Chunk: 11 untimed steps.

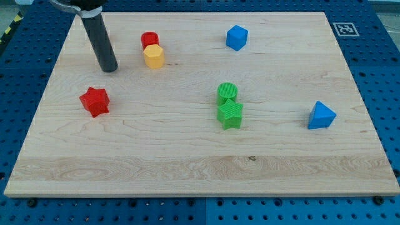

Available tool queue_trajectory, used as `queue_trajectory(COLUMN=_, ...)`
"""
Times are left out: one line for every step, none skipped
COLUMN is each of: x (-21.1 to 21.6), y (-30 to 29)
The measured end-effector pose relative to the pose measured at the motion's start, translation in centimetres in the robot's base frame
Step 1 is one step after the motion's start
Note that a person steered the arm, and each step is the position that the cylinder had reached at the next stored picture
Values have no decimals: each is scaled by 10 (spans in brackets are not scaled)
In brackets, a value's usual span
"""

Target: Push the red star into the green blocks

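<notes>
The red star (95, 101) lies on the wooden board at the view's left. The green blocks sit near the middle: a green cylinder (227, 92) touching a green star (230, 114) just below it. My tip (109, 68) is on the board above and slightly right of the red star, with a gap between them. The green blocks are far to the right of both the star and the tip.
A red cylinder (149, 40) and a yellow hexagonal block (154, 56) touch each other right of the tip. A blue cube sits at the top middle. A blue triangular block (321, 115) sits at the right. The wooden board (187, 162) rests on a blue pegboard.
</notes>
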<state>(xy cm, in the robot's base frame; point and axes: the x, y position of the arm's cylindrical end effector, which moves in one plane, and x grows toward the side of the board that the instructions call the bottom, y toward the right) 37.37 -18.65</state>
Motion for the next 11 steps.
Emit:
queue_trajectory(x=17, y=-1)
queue_trajectory(x=51, y=-24)
queue_trajectory(x=79, y=-42)
queue_trajectory(x=90, y=-11)
queue_trajectory(x=90, y=39)
queue_trajectory(x=90, y=40)
queue_trajectory(x=90, y=1)
queue_trajectory(x=93, y=-5)
queue_trajectory(x=93, y=-5)
queue_trajectory(x=96, y=-28)
queue_trajectory(x=117, y=-28)
